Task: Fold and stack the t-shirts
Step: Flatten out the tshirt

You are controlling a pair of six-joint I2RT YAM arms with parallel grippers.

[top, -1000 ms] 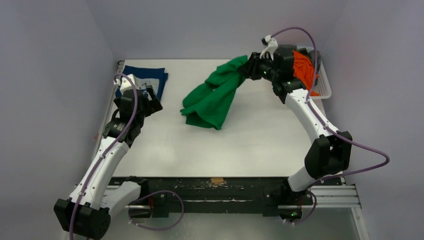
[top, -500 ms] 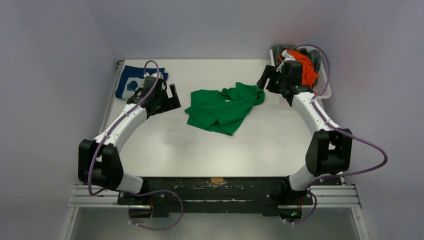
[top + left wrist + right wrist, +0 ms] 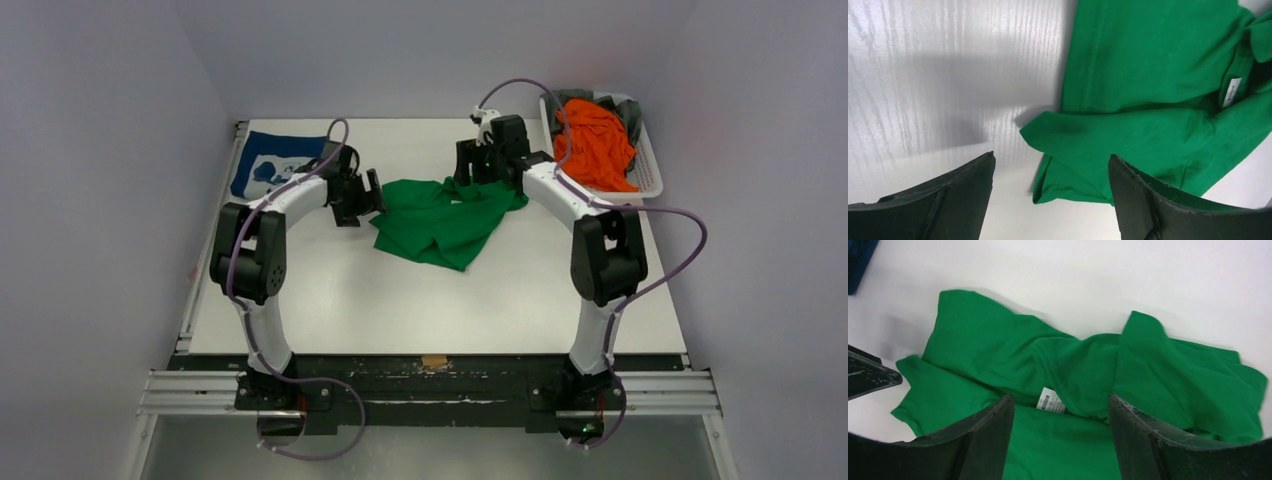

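Green t-shirt (image 3: 440, 222) released, now crumpled on table (image 3: 400, 300). Left gripper (image 3: 362, 197) brought to its left edge, right gripper (image 3: 468, 165) above what seems collar. Both jaws apart, empty. Spreading likely next.

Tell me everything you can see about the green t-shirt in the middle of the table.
The green t-shirt is plain bright green soft cloth with stitched hems and a small white label at the neck. It lies crumpled in overlapping folds on the white table, toward the far middle. The left gripper and right gripper, both open, are at its left and far edges; contact is unclear.
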